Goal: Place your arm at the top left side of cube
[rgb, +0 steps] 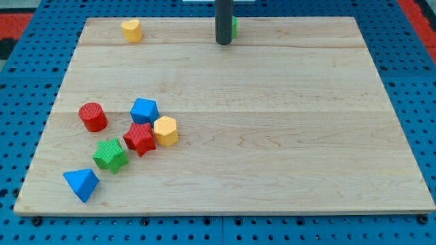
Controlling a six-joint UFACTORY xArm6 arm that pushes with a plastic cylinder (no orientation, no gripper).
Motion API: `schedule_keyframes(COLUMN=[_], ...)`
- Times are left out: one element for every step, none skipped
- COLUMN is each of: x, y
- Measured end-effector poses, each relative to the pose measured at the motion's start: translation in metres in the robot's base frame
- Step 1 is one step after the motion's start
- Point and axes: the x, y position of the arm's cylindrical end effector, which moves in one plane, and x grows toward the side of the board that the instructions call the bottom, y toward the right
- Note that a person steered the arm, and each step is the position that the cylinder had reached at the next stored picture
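Note:
My tip (223, 42) rests on the wooden board (272, 136) near the middle of the view's top edge. A green block (234, 27) shows only as a sliver at the rod's right side, mostly hidden behind it, so its shape cannot be made out. A blue cube (144, 109) lies at the view's left, far below and left of my tip. It sits in a cluster with a red star (140, 138), a yellow hexagon (165, 131), a red cylinder (92, 116) and a green star (110, 154).
A yellow heart-shaped block (132, 30) lies at the view's top left. A blue triangular block (82, 184) lies near the bottom left corner. The board sits on a blue pegboard surface (20, 136).

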Motion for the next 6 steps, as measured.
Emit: schedule_keyframes(x=[0.000,0.001,0.024,0.047,0.092,0.137], y=[0.000,0.000,-0.012,-0.088,-0.155,-0.192])
